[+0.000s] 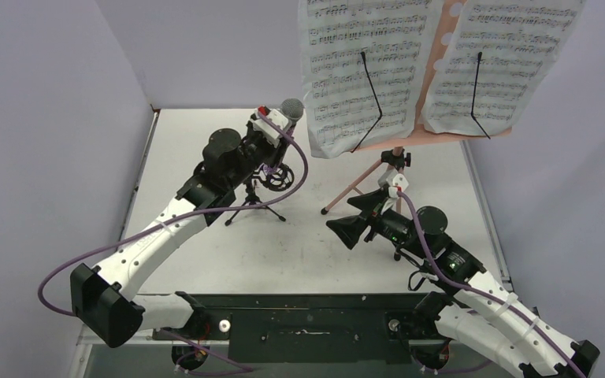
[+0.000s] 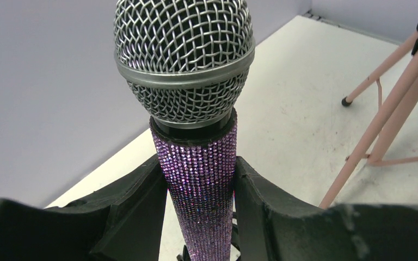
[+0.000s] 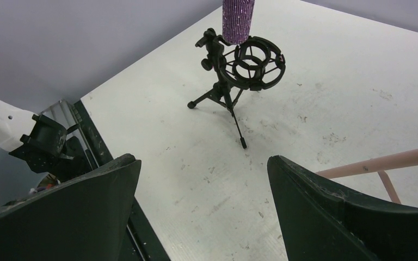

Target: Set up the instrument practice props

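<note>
My left gripper (image 2: 198, 176) is shut on the glittery purple microphone (image 2: 198, 163), both black fingers (image 2: 141, 204) pressed on its body below the grey mesh head (image 2: 182, 60). From above, this gripper (image 1: 274, 142) holds the microphone (image 1: 292, 109) upright over the small black tripod mic stand (image 1: 264, 193). The right wrist view shows the microphone's lower end (image 3: 238, 19) at the ring of the mic stand (image 3: 247, 68); whether it sits inside I cannot tell. The pink music stand (image 1: 390, 169) carries two sheet-music pages (image 1: 362, 71). My right gripper (image 1: 354, 220) is open and empty near its legs.
Pink tripod legs (image 2: 381, 119) stand to the right of the microphone, and one leg (image 3: 381, 163) runs beside my right finger. Grey walls enclose the white table (image 1: 205, 126) at the back and left. The black base rail (image 1: 307, 315) lies along the near edge.
</note>
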